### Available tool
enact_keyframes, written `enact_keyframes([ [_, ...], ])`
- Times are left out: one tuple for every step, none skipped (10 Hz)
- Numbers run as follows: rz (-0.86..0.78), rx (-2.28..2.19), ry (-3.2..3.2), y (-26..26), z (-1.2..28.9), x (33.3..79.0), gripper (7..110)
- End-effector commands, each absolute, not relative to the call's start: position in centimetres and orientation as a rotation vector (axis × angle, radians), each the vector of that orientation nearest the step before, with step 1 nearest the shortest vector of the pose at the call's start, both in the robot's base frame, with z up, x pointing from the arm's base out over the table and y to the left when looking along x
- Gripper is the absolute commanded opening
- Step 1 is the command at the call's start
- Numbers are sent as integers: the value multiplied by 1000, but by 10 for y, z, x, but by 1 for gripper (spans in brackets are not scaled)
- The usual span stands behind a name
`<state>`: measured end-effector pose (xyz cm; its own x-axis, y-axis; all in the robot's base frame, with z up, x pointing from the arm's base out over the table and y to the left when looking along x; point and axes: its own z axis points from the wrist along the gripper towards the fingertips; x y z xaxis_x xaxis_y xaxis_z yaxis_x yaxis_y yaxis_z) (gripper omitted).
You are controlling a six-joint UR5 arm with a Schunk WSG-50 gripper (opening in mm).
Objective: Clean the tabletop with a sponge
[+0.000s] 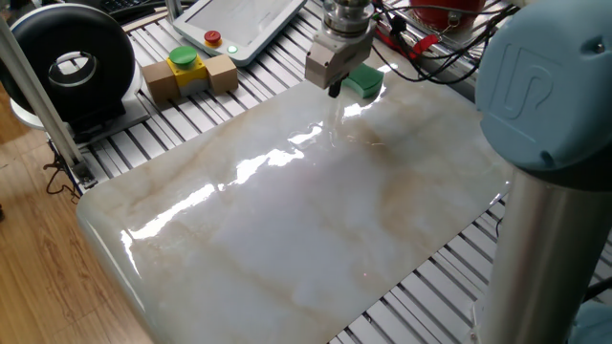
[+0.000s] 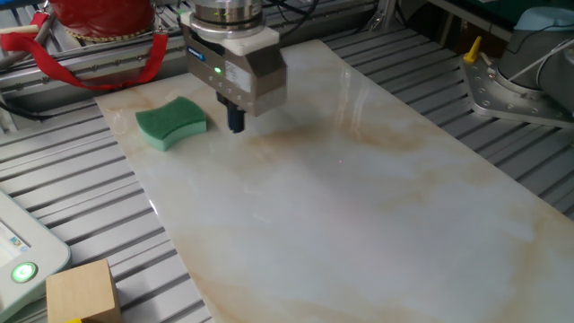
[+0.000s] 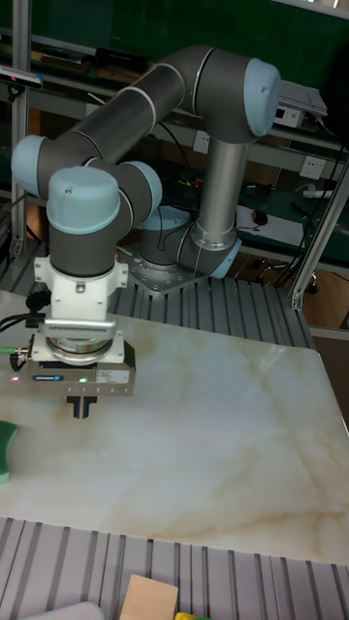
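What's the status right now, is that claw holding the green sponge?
Gripper shut, empty, above tabletop. Sponge lies untouched beside it. Nothing between them.
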<state>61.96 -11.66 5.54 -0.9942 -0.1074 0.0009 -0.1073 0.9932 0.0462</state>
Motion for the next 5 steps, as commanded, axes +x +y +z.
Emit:
enact_keyframes([
  [-64, 110, -3152, -154, 48, 649, 7],
  [-71, 141, -3154, -169, 48, 660, 7],
  [-65, 158, -3158, -184, 46, 671, 7],
  [-18, 186, -3161, -203, 42, 681, 7],
  [88, 228, -3151, -229, 40, 685, 7],
])
